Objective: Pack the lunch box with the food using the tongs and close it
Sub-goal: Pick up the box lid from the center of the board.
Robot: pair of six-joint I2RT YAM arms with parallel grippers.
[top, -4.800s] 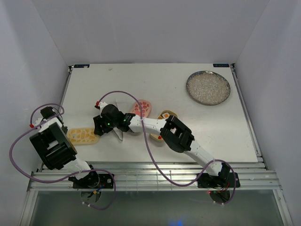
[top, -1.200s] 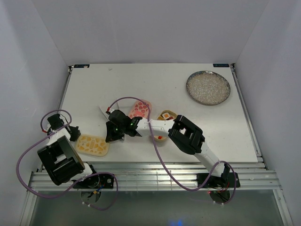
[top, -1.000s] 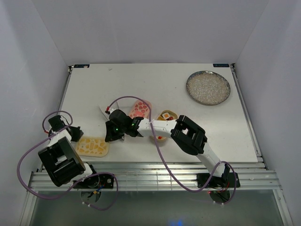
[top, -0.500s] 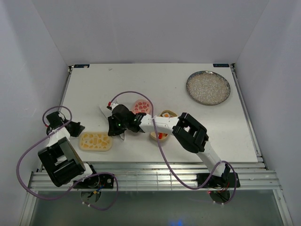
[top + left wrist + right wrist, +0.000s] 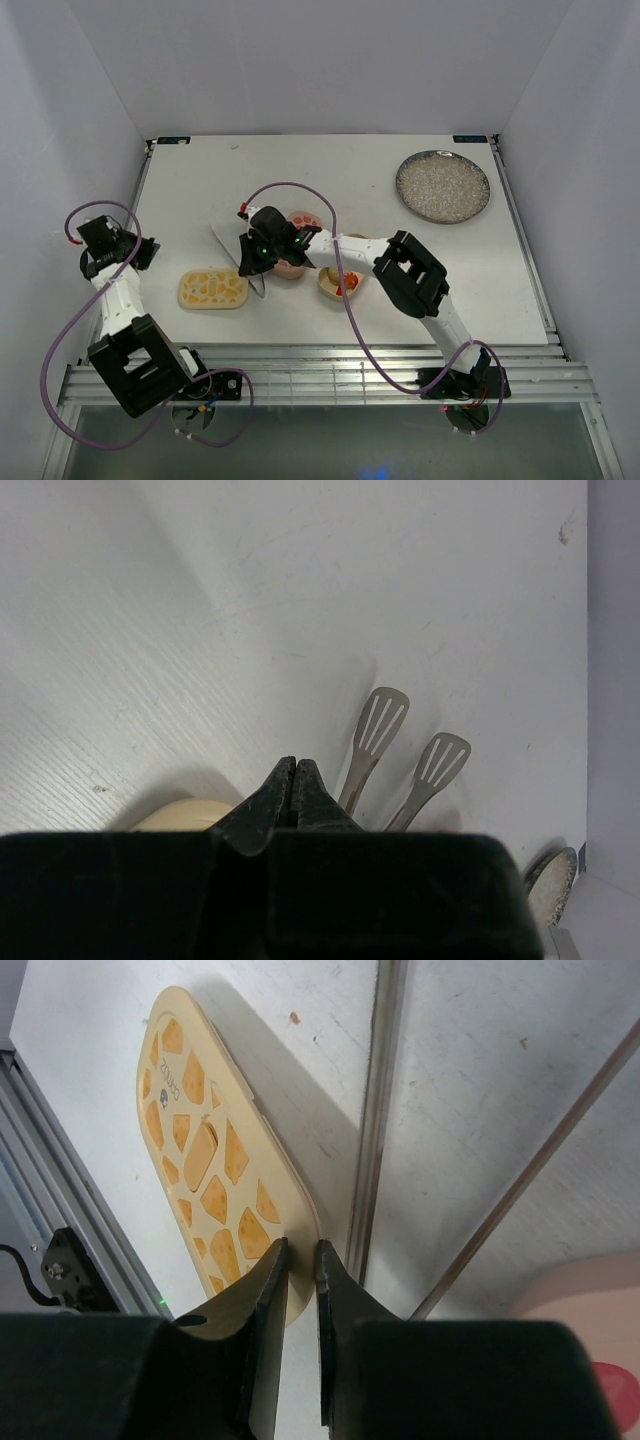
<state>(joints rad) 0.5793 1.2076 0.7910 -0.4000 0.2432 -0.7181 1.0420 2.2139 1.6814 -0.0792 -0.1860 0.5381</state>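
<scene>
Tan-yellow plastic lay nearest the arm bases: the pebble-patterned lid [image 5: 213, 288] of the lunch box was held up off the white table [image 5: 350, 170] by the right gripper, apart from both trays. Level with it and further right stood the tan-yellow tray [image 5: 325, 287], with the upper arm of the right robot crossing it. Orange and red food [image 5: 348, 286] was visible in this tray, though the individual pieces could not be made out.

The left gripper [image 5: 293, 767] hung near the table's left edge, well apart from the lid. Its fingers were pressed fully together and held nothing.

The right gripper [image 5: 298, 1252] was positioned just right of the lid, over the tongs [image 5: 372, 1130]. Its fingers stood almost closed, with a narrow slit between them. They pinched the lid, not the tongs. The two silvery arms of the tongs ran out past the fingertips, one of them just beside the lid's long edge. Their slotted tips showed in the left wrist view.

The pink tray [image 5: 585, 1295] sat directly behind the right gripper, largely covered by the wrist. A round grey speckled plate [image 5: 443, 186] lay at the far right of the table, well apart from everything else.
</scene>
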